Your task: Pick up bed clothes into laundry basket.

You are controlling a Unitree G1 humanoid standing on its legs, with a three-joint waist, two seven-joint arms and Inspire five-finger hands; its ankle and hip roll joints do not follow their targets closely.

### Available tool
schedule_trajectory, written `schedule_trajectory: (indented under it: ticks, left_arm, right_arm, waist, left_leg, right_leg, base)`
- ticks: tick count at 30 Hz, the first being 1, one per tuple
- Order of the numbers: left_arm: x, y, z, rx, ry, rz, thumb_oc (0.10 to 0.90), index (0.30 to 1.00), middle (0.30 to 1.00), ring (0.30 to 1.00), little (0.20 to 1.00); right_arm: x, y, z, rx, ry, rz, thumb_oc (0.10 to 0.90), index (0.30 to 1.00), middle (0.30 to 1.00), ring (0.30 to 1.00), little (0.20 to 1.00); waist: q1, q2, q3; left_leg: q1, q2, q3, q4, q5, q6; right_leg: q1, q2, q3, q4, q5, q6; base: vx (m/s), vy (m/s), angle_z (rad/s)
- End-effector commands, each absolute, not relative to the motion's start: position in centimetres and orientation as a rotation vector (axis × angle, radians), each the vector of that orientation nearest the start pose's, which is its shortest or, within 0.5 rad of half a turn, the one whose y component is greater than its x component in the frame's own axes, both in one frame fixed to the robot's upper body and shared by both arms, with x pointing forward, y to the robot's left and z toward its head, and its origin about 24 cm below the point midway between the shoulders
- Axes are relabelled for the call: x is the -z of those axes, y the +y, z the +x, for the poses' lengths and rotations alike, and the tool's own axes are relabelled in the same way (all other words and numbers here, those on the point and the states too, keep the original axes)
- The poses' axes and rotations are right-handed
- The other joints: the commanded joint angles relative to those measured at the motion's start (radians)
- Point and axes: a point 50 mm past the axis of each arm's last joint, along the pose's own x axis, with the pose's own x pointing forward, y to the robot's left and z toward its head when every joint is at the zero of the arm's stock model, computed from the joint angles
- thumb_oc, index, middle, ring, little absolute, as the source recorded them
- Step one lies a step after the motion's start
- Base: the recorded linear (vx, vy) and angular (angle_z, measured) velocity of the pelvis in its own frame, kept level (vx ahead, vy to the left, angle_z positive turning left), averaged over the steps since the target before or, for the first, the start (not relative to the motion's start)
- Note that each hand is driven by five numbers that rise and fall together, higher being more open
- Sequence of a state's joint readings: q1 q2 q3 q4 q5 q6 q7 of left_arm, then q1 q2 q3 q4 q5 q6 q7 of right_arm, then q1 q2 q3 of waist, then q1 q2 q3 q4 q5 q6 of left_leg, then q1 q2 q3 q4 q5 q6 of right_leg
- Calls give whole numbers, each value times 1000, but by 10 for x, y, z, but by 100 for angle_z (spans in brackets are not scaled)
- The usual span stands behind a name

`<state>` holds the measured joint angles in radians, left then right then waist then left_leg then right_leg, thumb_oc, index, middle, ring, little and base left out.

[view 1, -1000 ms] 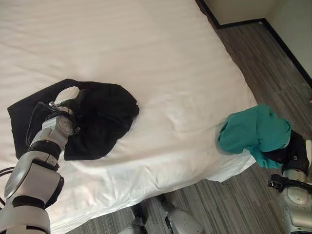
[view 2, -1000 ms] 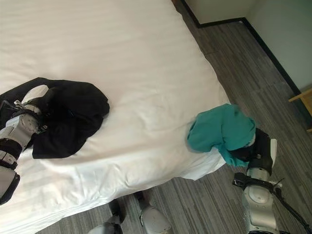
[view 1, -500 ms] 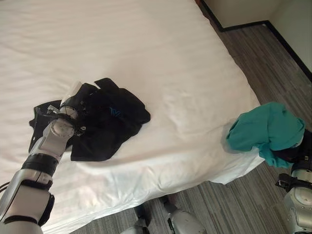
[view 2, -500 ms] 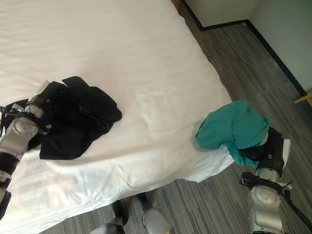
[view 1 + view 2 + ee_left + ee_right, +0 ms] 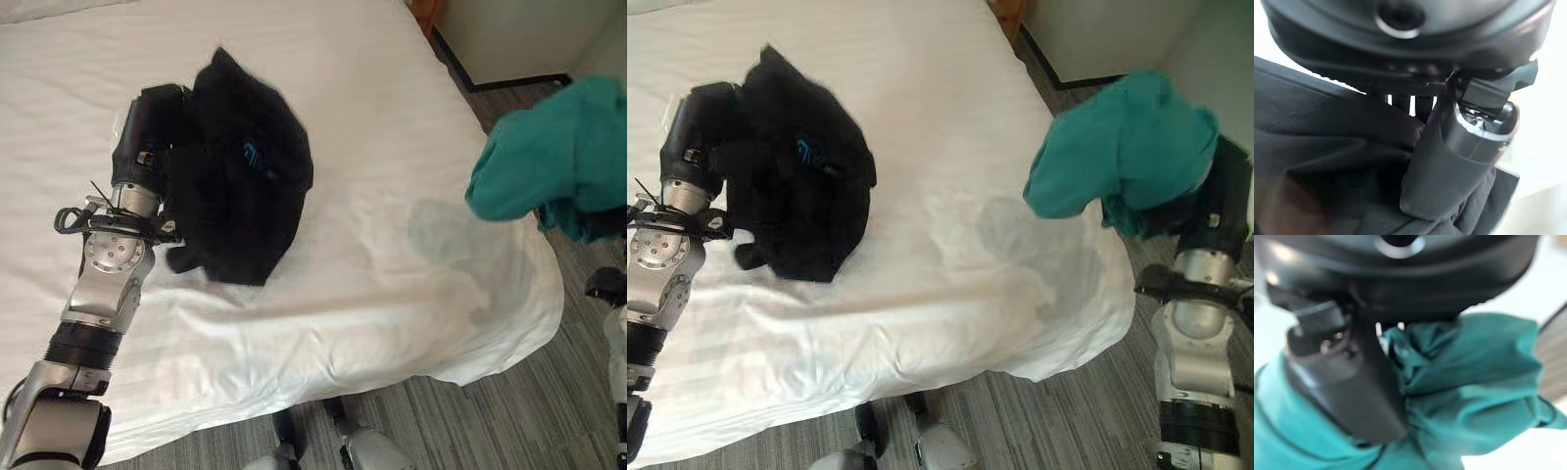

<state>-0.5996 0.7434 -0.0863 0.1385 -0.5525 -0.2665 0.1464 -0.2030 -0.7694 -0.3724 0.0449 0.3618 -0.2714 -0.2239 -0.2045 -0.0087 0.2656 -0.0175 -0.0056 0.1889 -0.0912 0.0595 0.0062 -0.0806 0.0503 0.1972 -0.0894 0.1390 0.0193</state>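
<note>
Hands grip raised clothes — left hand [image 5: 147, 122] clutching black garment [image 5: 240, 186] above white bed [image 5: 392, 264], right hand [image 5: 1220, 201] clutching teal garment [image 5: 1127, 147] past its corner.

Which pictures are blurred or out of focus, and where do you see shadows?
Left wrist view: the left hand is soft, too near the lens. Right wrist view: the right hand and teal garment are blurred. Right eye view: the teal garment casts a grey shadow on the white bed sheet; the black garment has blurred edges.

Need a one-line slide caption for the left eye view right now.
Left hand lifts a black garment over the white bed while right hand holds a teal garment aloft.
</note>
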Motion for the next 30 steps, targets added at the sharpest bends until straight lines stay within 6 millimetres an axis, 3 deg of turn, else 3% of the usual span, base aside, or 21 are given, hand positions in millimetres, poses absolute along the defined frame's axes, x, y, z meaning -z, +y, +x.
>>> schedule_trajectory:
  ticks: [1,4,6,7,8,9,10,11,12,15,17,20,21,22,23,25,26,27,28,29,30]
  left_arm:
    - [-302,242,285,-53,-1090,-62,400,300,300,300,300]
    - [-287,227,282,22,-1072,-147,400,300,300,300,300]
    - [-283,207,282,115,-1060,-169,400,300,300,300,300]
    - [-283,191,284,187,-1052,-190,400,300,300,300,300]
    - [-282,178,286,248,-1039,-233,400,300,300,300,300]
    - [-282,178,286,252,-1038,-233,400,300,300,300,300]
    - [-281,171,287,295,-1027,-267,400,300,300,300,300]
    - [-280,172,286,308,-1015,-264,400,300,300,300,300]
    - [-279,173,285,306,-1013,-261,400,300,300,300,300]
    - [-274,186,281,259,-997,-257,400,300,300,300,300]
    - [-265,205,271,195,-992,-230,400,300,300,300,300]
    - [-250,235,252,61,-977,-197,400,300,300,300,300]
    - [-239,247,244,-8,-953,-182,400,300,300,300,300]
    - [-238,248,243,-10,-950,-181,400,300,300,300,300]
    - [-230,254,238,-42,-926,-188,400,300,300,300,300]
    - [-221,261,237,-68,-907,-235,400,300,300,300,300]
    - [-209,265,235,-104,-862,-235,400,300,300,300,300]
    - [-210,266,234,-107,-864,-234,400,300,300,300,300]
    - [-204,272,231,-149,-840,-199,400,300,300,300,300]
    - [-198,275,227,-195,-816,-178,400,300,300,300,300]
    - [-190,276,223,-215,-788,-161,400,300,300,300,300]
  right_arm:
    - [-282,-348,201,613,-1013,-395,400,300,300,300,300]
    - [-275,-362,179,721,-1003,-438,400,300,300,300,300]
    - [-263,-369,170,772,-952,-459,400,300,300,300,300]
    - [-250,-365,168,764,-919,-443,400,300,300,300,300]
    - [-245,-362,169,753,-907,-444,400,300,300,300,300]
    - [-245,-362,168,756,-906,-444,400,300,300,300,300]
    - [-242,-358,169,751,-895,-460,400,300,300,300,300]
    - [-238,-352,170,754,-887,-482,400,300,300,300,300]
    - [-238,-351,171,755,-887,-482,400,300,300,300,300]
    - [-234,-345,170,781,-932,-390,400,300,300,300,300]
    - [-234,-336,171,745,-937,-397,400,300,300,300,300]
    - [-239,-337,173,749,-921,-450,400,300,300,300,300]
    - [-235,-336,175,740,-896,-449,400,300,300,300,300]
    - [-235,-335,175,735,-893,-448,400,300,300,300,300]
    - [-226,-339,170,748,-854,-443,400,300,300,300,300]
    - [-218,-343,162,753,-827,-418,400,300,300,300,300]
    - [-217,-332,177,651,-847,-310,400,300,300,300,300]
    - [-217,-332,178,647,-848,-308,400,300,300,300,300]
    - [-215,-327,187,585,-831,-277,400,300,300,300,300]
    - [-215,-324,192,533,-833,-236,400,300,300,300,300]
    - [-214,-320,195,492,-844,-185,400,300,300,300,300]
  waist:
    - [-29,-14,-237]
    - [-73,-12,-254]
    - [-133,-3,-248]
    - [-184,-4,-234]
    - [-208,-9,-228]
    - [-197,-10,-231]
    - [-227,-9,-221]
    - [-226,6,-216]
    - [-220,5,-214]
    - [-193,1,-205]
    - [-177,-7,-207]
    - [-142,-17,-225]
    - [-116,-29,-242]
    - [-112,-31,-247]
    - [-122,-41,-253]
    - [-118,-69,-257]
    - [-41,-78,-217]
    - [-45,-78,-217]
    - [11,-76,-202]
    - [37,-84,-193]
    - [50,-90,-184]
  left_leg:
    - [34,45,36,4,-101,-65]
    - [42,45,62,4,-110,-60]
    - [45,49,89,4,-124,-54]
    - [33,57,133,4,-123,-49]
    - [27,61,162,4,-123,-47]
    - [24,63,172,4,-123,-47]
    - [17,74,196,4,-116,-46]
    - [33,102,254,4,-130,-42]
    - [39,106,265,4,-134,-44]
    - [91,159,421,4,-94,-59]
    - [125,173,503,7,-77,-61]
    - [137,200,640,12,-26,-68]
    - [134,212,681,18,0,-87]
    - [138,213,689,19,5,-93]
    - [139,233,707,40,21,-116]
    - [92,323,700,183,43,-166]
    - [27,285,437,268,52,-170]
    - [23,286,435,270,54,-168]
    - [-1,209,236,257,5,-142]
    - [-17,163,98,256,-35,-117]
    - [-15,136,15,271,-66,-102]
  right_leg:
    - [53,-98,5,7,-84,140]
    - [49,-97,37,8,-69,150]
    - [28,-92,73,11,-56,165]
    - [-15,-73,128,12,-14,185]
    - [-42,-60,170,13,24,198]
    - [-49,-57,181,13,29,199]
    - [-69,-52,200,19,54,212]
    - [-86,-53,139,42,17,222]
    - [-90,-45,146,56,10,220]
    - [-77,-134,-148,178,-68,195]
    - [-35,-185,-254,247,-99,177]
    - [26,-234,-369,320,-95,176]
    - [59,-234,-409,238,-117,171]
    - [66,-230,-404,223,-113,168]
    - [83,-197,-352,162,-130,162]
    - [118,-153,-291,103,-170,119]
    - [121,-118,-212,96,-178,83]
    - [119,-118,-213,98,-177,82]
    - [119,-108,-164,114,-181,81]
    - [110,-105,-117,121,-165,80]
    - [102,-95,-72,124,-151,75]
  base:
    - [0,0,0]
    - [17,32,-4]
    - [-51,62,-22]
    - [-149,15,-43]
    - [-147,-14,-53]
    - [-124,-51,-71]
    - [-98,-5,-114]
    - [-87,-6,-119]
    - [-70,-11,-121]
    - [-206,-91,-220]
    - [-319,-56,-193]
    - [-326,-83,-241]
    - [-216,-150,-286]
    - [-124,-249,-290]
    - [22,-344,-185]
    - [-8,-396,-87]
    - [-70,-183,-67]
    - [-89,-121,-92]
    - [-57,-83,-188]
    - [-94,-131,-242]
    - [-127,-115,-262]
